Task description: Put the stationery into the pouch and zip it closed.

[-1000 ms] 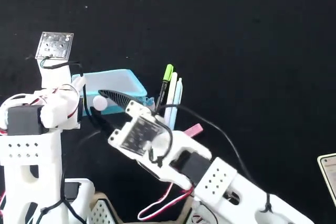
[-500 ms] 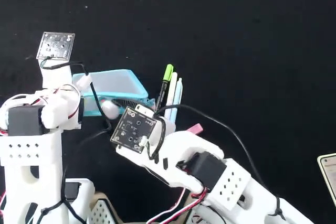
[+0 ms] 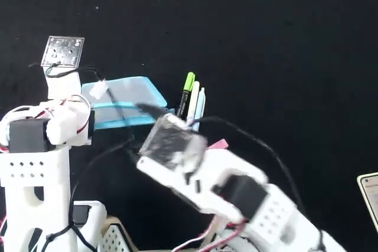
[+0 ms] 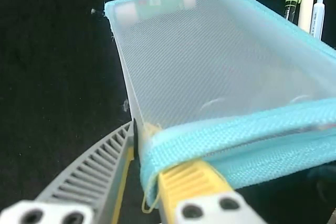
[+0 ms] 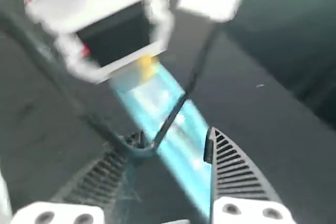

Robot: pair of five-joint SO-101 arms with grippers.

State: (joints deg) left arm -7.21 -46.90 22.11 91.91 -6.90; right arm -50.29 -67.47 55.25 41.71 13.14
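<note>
**Fingers (image 4: 189, 179) clamped on the pouch (image 3: 121, 101), one item packed so far**

High view: the pouch lies flat. Three pens (image 3: 193, 100) lie outside it at its 3 o'clock, and a pink piece (image 3: 220, 144) at 5 o'clock.

Left wrist view: my left gripper (image 4: 144, 142) pinches tight on the zipper corner, and a white-and-green stick lies inside the mesh.

Right wrist view: my right gripper (image 5: 170, 148) gapes wide over the pouch's edge, holding nothing.

By my judgement, the rest of the loading and the zipping are left to do.

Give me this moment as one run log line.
left hand: shut on pouch corner | right hand: open above pouch | pens: on table beside pouch, not yet inside
</note>
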